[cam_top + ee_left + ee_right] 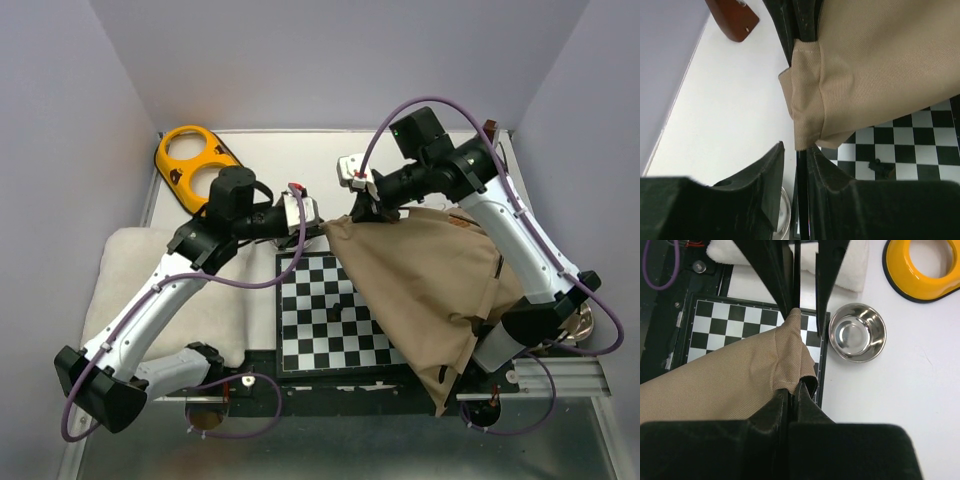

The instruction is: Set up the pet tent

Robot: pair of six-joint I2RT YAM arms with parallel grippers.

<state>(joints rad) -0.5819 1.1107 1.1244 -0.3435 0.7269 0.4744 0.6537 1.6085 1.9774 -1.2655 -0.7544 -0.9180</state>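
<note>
The pet tent [430, 280] is a slack sheet of tan fabric lying over the right half of the chessboard [320, 310]. My right gripper [372, 207] is shut on its raised top corner [792, 347], with the fingers [810, 405] pinched together on the fabric edge. My left gripper [314, 214] faces that corner from the left. Its fingers [775, 160] stand apart just below the folded tan corner [807, 100]. A thin black pole [801, 200] runs through the gap close to the right finger, and the same pole [796, 275] shows between those fingers in the right wrist view.
A steel bowl [858, 332] sits on the white table beside the board's edge. A yellow two-ring bowl holder [195, 165] lies at the back left. The fluffy white cushion [130, 280] fills the left side under the left arm. A small dark piece [879, 167] rests on the board.
</note>
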